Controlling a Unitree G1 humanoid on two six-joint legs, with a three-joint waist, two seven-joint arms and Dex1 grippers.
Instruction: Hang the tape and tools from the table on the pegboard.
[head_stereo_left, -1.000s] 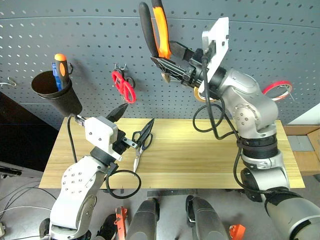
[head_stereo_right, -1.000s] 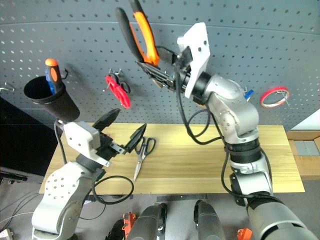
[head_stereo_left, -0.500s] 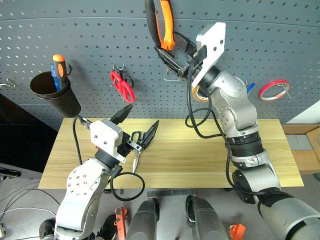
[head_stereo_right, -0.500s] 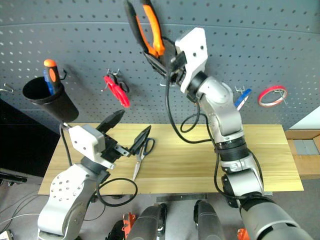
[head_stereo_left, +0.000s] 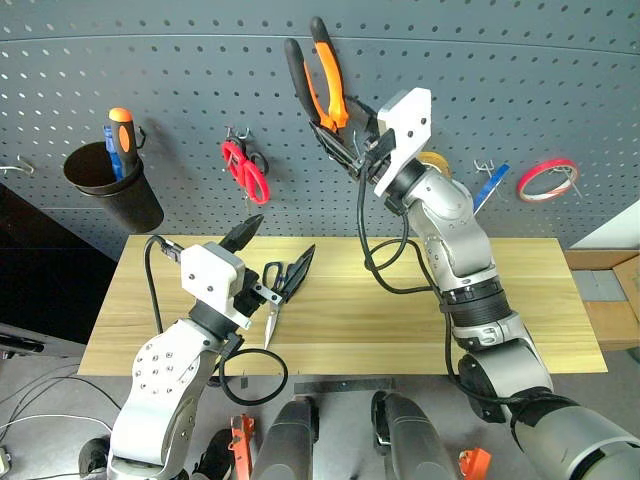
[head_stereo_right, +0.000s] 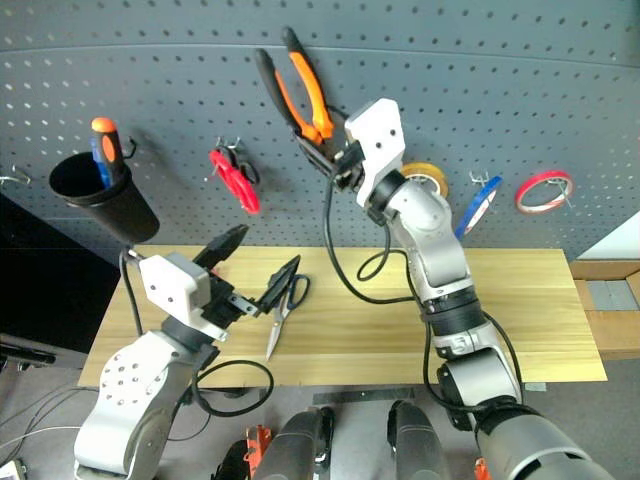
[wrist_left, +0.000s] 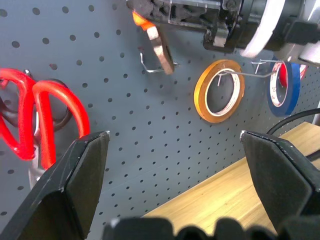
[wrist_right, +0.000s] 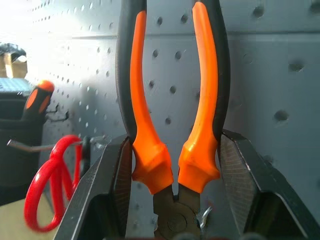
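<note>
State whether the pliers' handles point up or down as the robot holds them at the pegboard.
Up. The right gripper clamps the pliers near the pivot, and both orange-and-black handles rise above it against the pegboard.

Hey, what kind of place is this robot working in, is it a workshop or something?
Most likely a small workshop or tool station. A dark grey pegboard holds red scissors and rolls of tape on hooks, a black cup holds an orange-handled screwdriver, and a light wood table stands below.
</note>
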